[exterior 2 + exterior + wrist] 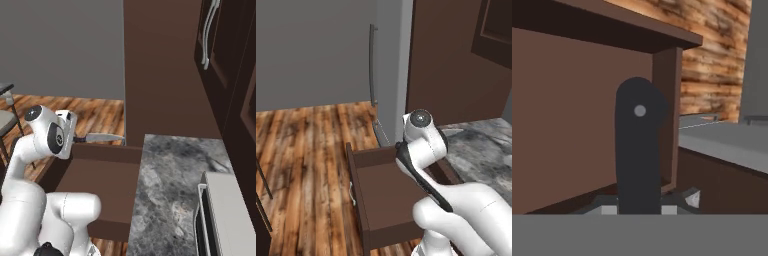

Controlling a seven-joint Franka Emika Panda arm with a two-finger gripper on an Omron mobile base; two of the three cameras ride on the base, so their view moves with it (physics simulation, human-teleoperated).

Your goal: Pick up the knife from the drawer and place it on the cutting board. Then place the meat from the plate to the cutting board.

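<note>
The warm-toned wooden plank floor [301,145] spreads to the left of the kitchen units, with a plain grey wall [311,50] behind it. A tall dark brown cabinet panel [160,70] rises beside the grey mottled stone counter [170,190], which runs along the right of the right base view. The white arm with dark joints [426,150] bends over the wide, shallow dark brown wooden drawer [386,190], which stands pulled out over the floor with its flat front panel toward the left; the part of its floor that shows is bare.

The two-finger gripper [75,139] sits at the end of the white hand, above the open drawer and level with the counter's top edge. It is pinched nearly together on the small kitchen knife with a black handle and pointed silver-grey blade [102,137]. In the right base view the blade sticks out sideways from the hand, roughly level, its tip pointing toward the brown cabinet panel and stopping short of it, clear of the drawer below. In the hand view the black handle [637,150] stands up the middle of the picture, with a small pale rivet near its rounded end, and the drawer's inner wall and corner lie behind it. The fingertips themselves show at the bottom edge, on either side of the handle's base.
</note>
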